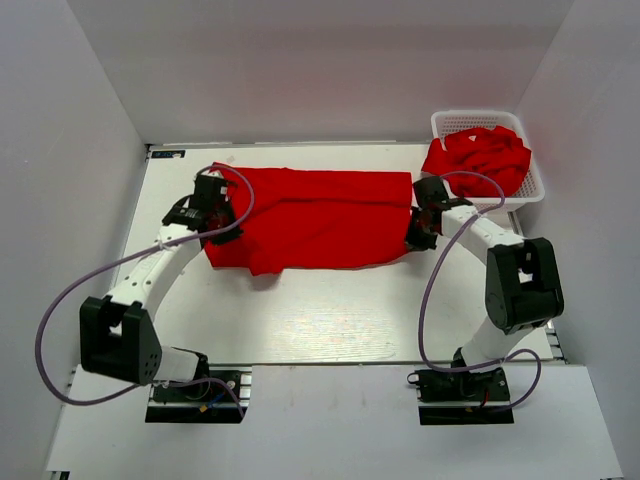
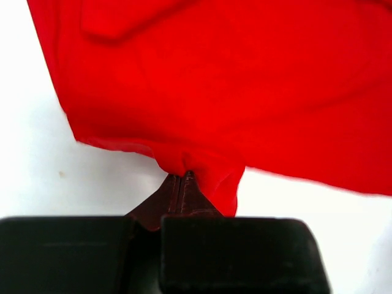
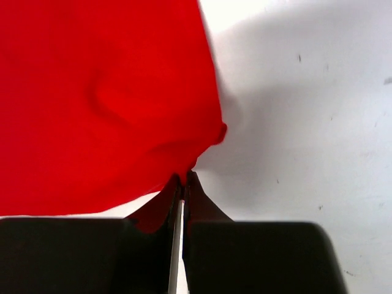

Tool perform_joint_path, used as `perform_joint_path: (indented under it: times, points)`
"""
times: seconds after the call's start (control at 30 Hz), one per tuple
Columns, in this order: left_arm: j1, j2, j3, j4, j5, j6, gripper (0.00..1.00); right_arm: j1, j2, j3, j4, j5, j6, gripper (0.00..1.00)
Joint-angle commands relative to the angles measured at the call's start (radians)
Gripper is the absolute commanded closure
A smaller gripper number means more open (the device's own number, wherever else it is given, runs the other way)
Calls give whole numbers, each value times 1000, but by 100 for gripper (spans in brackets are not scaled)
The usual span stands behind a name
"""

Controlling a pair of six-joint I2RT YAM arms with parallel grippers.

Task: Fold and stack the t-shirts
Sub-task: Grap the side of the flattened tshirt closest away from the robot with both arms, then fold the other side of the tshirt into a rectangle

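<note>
Closest to you, the near stretch of the table (image 1: 330,320) shows only bare white surface, so you have no finished stack in view yet. Just beyond it, your left gripper (image 2: 182,177) has its jaws pressed together on a bunched corner of the shirt (image 1: 320,215), and your right gripper (image 3: 182,179) pinches the opposite end the same way, with a small peak of cloth caught at its tips. Between them the shirt lies across the middle of the table as a wide red band, flat along its far edge and rumpled along the near hem. It looks folded over once, so you are probably partway through the first shirt, with further folds and the placing left to do. Farther off, at the far right corner, the white basket (image 1: 536,180) holds a crumpled heap of shirts (image 1: 480,155). All of them seem to be waiting, so most of the job is ahead of you. Watch the cable (image 1: 432,290) looping beside your right arm, and the basket standing close behind that gripper. Either could snag a wide swing.
</note>
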Motion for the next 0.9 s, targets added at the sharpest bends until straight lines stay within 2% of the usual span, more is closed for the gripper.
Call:
perform_joint_path:
  times: [0.0,0.13,0.47,0.67,0.87]
  points:
    - [4,64,110,46,-62,56,100,1,39,101,-28,0,-45,100]
    - [14,185,235,55,-86,81,100,-2,77,179,-54,19,-60,100]
    - [33,361,491,70,-148,162,100,-7,202,436,-134,85,-89,100]
    - [55,383,502,203,-139,261,100,-5,284,561,-172,110,-111,100]
    - [73,452,578,240,-117,337,100,-8,315,637,-180,135,-125,100]
